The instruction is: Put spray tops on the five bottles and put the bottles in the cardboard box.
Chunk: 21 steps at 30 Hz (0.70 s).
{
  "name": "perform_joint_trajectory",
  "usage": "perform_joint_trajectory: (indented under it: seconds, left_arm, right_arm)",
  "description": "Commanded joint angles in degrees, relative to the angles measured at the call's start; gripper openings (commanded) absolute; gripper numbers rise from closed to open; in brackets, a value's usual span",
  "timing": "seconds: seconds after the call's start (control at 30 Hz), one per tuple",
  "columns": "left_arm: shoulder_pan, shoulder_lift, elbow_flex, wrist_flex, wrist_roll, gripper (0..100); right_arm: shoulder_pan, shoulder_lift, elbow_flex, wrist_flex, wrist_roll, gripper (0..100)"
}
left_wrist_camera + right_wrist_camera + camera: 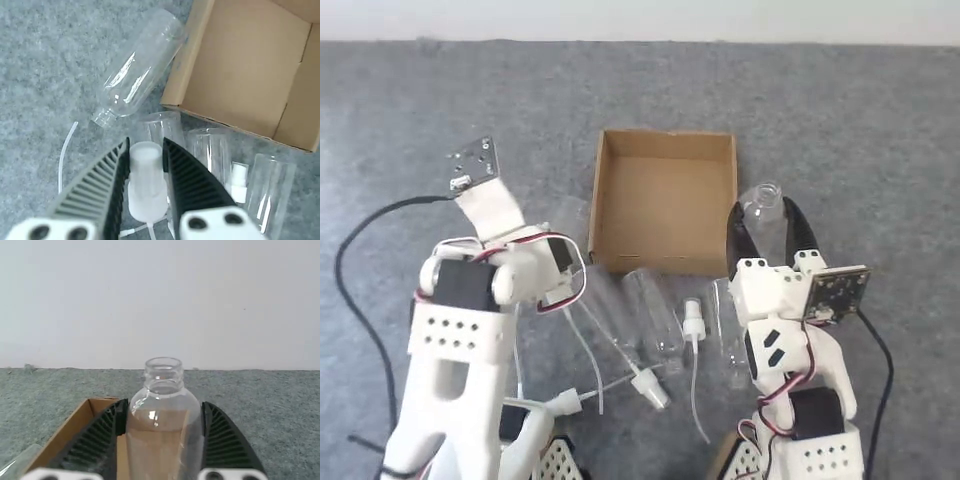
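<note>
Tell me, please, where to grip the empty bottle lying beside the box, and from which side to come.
Grip the bottle across its body, nearer the neck, coming down from above. It lies on its side, so its round flanks are open to a pinch from above. Its base sits close to the box wall, while the neck end seems to have more free carpet around it.
</note>
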Motion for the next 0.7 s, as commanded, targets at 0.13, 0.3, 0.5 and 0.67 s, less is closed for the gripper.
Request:
perform_joint_trajectory:
  seconds: [0.13,0.3,0.5,0.67]
  left_arm:
    - [0.3,-4.4,-4.0,-6.9,0.6,1]
    - [0.3,-4.7,-6.3,-10.5,0.6,1]
    - [0.3,-4.7,-8.4,-14.2,0.6,1]
    - [-0.2,-4.7,-10.1,-19.5,0.6,1]
  right_arm:
    - [-0.6,-0.5,-0.4,-1.3,-0.2,8.4]
    - [-0.6,-0.5,-0.4,-1.3,-0.2,8.4]
    - [-0.6,-0.5,-0.5,-1.3,-0.2,8.4]
    - [-0.6,-0.5,-0.6,-1.3,-0.2,8.4]
